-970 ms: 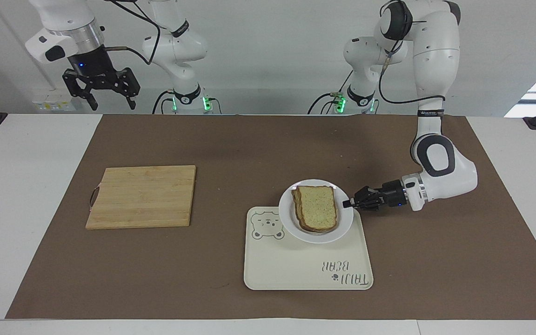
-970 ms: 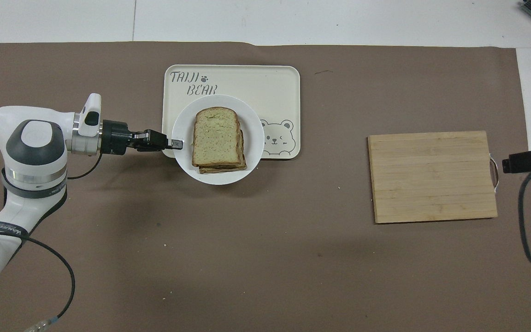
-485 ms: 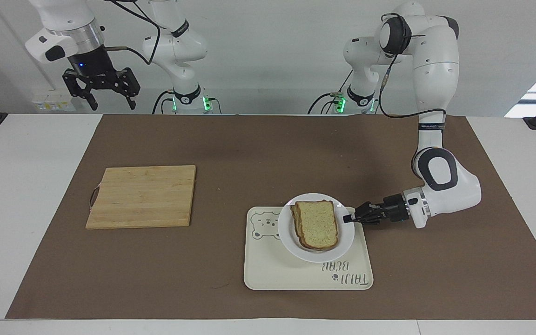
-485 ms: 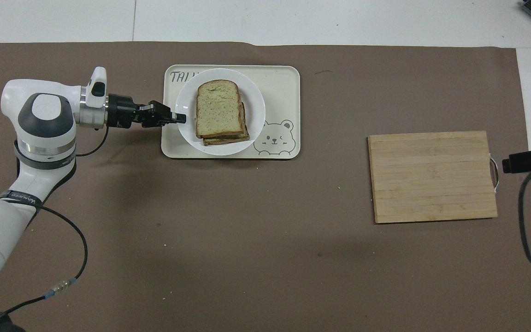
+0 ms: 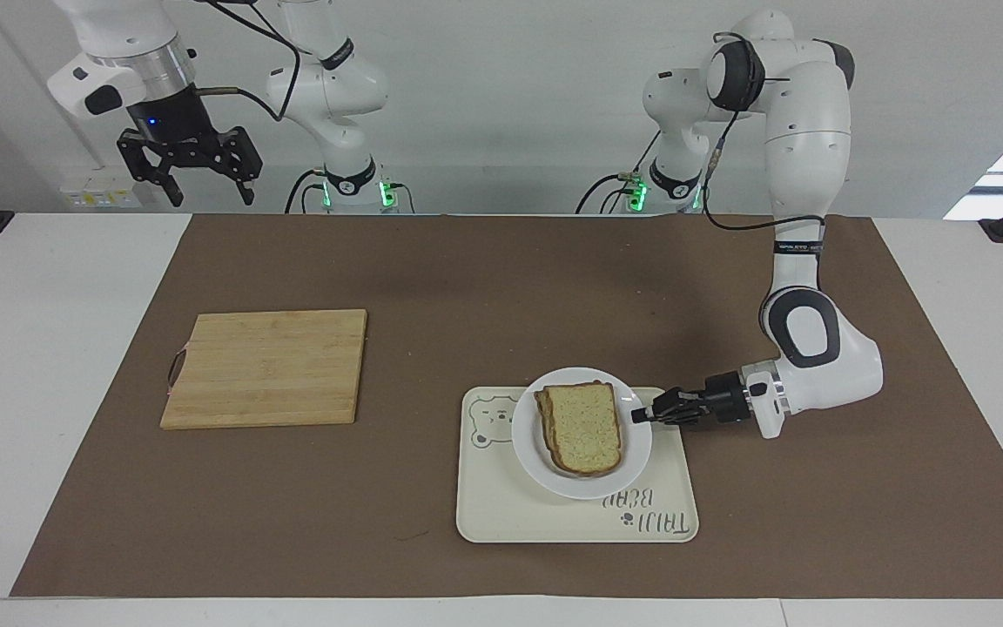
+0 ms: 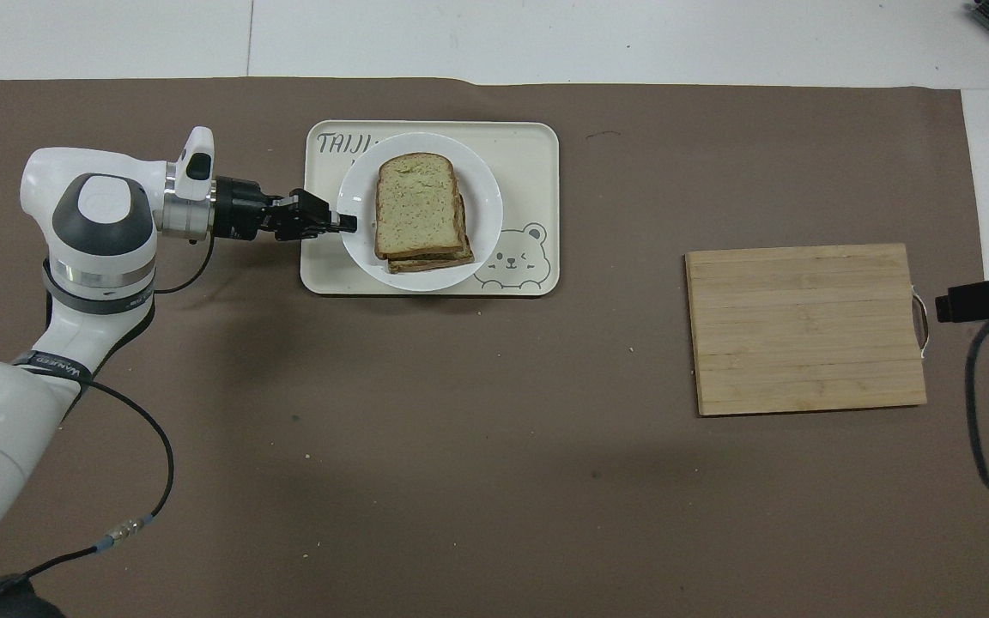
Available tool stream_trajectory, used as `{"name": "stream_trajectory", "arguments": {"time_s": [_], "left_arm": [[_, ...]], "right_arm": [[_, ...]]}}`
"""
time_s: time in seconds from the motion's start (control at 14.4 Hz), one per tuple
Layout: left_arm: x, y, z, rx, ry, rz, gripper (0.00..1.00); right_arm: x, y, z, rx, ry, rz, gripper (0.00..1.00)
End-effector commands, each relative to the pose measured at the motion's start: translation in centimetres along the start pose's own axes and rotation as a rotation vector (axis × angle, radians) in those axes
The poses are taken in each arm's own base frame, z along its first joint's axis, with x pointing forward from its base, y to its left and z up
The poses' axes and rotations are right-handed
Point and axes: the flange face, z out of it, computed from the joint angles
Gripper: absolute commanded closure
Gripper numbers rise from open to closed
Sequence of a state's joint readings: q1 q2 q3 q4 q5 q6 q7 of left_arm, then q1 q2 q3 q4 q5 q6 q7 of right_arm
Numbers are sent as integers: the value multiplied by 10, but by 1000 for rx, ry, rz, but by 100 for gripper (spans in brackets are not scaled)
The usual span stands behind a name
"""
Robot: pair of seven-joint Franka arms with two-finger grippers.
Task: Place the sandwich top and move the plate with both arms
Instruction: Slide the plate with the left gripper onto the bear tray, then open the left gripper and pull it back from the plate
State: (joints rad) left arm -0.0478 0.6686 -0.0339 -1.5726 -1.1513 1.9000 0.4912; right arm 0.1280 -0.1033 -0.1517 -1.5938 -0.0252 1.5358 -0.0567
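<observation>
Tray [image 5: 554, 514] lettered "TAIJI BEAR" carries plate [image 5: 532, 453], sandwich top [image 5: 586, 428] | left claw [image 5: 638, 415] clamped on plate rim | right claw [image 5: 188, 165] open, raised, waiting

I am working in a robotics lab, not a kitchen. My two white arms [image 5: 802, 218] are standing bolted at the edge of a plain white table [image 5: 49, 348], cables [image 5: 732, 187] are trailing from their joints, and green lights [image 5: 384, 193] are glowing at their bases. A brown paper mat [image 5: 484, 287] is covering the tabletop before a bare white wall [image 5: 510, 87]. The cutting board [image 5: 266, 367], cartoon bear tray [image 5: 571, 514] and plate [image 5: 532, 448] are serving as staged props.
</observation>
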Motion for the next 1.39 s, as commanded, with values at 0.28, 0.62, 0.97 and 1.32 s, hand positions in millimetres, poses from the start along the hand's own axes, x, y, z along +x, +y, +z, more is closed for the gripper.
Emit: {"name": "stream_trajectory", "arguments": {"time_s": [0.28,0.62,0.97,1.32], "left_arm": [[11,-3,-1,-4,19,-20,0],[11,16,-19,11,43,7,0],[1,65,-40,89,44,-19,0],[-12,112,-71,322,51,-11,0]], "right_arm": [[-1,0,0,8,7,-18,0],[-1,0,0,8,7,-18,0],[-1,0,0,8,7,-18,0],[-1,1,0,7,7,-18,0]]}}
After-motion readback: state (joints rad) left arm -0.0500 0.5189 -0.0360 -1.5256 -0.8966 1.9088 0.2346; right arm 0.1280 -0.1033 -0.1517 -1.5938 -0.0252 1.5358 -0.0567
